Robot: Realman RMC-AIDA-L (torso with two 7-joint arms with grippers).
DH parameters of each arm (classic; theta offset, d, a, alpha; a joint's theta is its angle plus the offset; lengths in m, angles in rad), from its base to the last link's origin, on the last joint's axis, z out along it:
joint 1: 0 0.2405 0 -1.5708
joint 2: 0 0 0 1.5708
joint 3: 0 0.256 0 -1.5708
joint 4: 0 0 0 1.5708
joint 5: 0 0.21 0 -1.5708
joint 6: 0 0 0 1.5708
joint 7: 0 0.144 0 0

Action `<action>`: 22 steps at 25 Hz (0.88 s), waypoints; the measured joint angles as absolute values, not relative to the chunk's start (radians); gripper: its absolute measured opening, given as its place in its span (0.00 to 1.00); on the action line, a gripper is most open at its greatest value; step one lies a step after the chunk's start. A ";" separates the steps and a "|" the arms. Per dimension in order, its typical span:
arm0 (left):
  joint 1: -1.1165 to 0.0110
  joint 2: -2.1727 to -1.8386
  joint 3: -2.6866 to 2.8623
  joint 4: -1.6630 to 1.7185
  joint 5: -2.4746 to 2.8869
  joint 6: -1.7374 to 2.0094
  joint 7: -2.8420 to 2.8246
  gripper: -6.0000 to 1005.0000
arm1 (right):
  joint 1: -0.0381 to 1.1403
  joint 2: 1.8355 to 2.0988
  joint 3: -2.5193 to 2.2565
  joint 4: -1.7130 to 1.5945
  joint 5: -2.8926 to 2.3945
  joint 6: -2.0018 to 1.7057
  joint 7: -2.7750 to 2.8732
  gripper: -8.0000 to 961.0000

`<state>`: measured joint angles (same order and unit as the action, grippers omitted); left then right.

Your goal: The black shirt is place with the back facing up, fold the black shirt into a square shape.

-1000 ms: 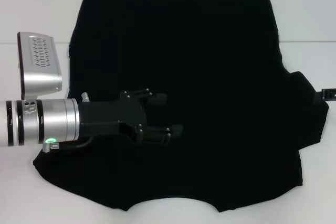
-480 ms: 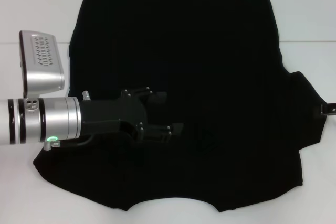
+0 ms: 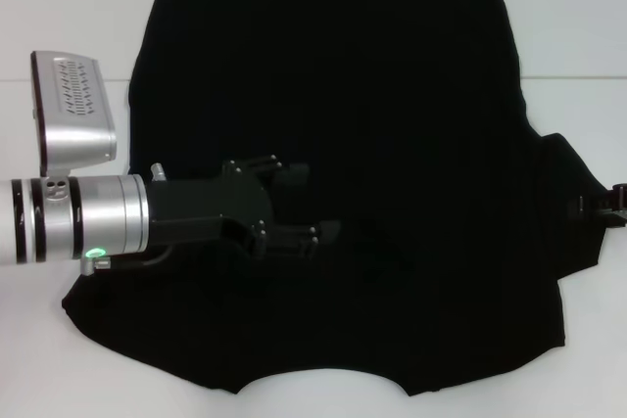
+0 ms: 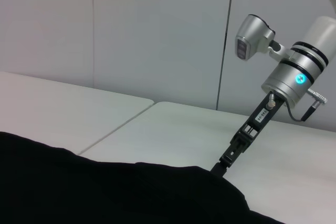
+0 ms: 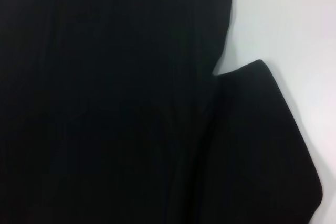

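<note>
Reaching in from the robot's left, the left claw (image 3: 309, 205) is seen in the head view low over the shirt (image 3: 392, 95), its two dark fingers (image 3: 294, 173) spread apart and nothing held between them. The fingers lie over the left-centre part of the cloth; whether they touch it cannot be told. Behind the claw, the silver wrist with a green light and a boxy camera housing is seen over the shirt's left edge.

The shirt is laid flat on the white table (image 3: 69, 7), plain black side up, covering most of the view. One sleeve is spread out at the robot's right, and the curved neckline is at the near edge.

The right claw (image 3: 607, 201) is seen at that sleeve's outer edge, right at the border of the head view. In the left wrist view it (image 4: 219, 167) is pointed down at the hem of the sleeve; its state cannot be told.
</note>
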<state>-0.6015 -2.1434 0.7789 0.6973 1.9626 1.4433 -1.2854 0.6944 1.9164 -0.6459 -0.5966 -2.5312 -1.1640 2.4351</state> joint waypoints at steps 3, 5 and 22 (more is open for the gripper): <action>-0.599 -2.143 0.776 0.697 1.960 1.440 -1.285 0.88 | 0.695 1.922 -0.646 -0.595 -2.532 -1.151 2.437 0.82; -0.598 -2.143 0.776 0.698 1.960 1.434 -1.286 0.88 | 0.695 1.924 -0.646 -0.595 -2.532 -1.145 2.437 0.73; -0.598 -2.144 0.776 0.701 1.959 1.431 -1.286 0.88 | 0.688 1.927 -0.647 -0.597 -2.533 -1.128 2.431 0.20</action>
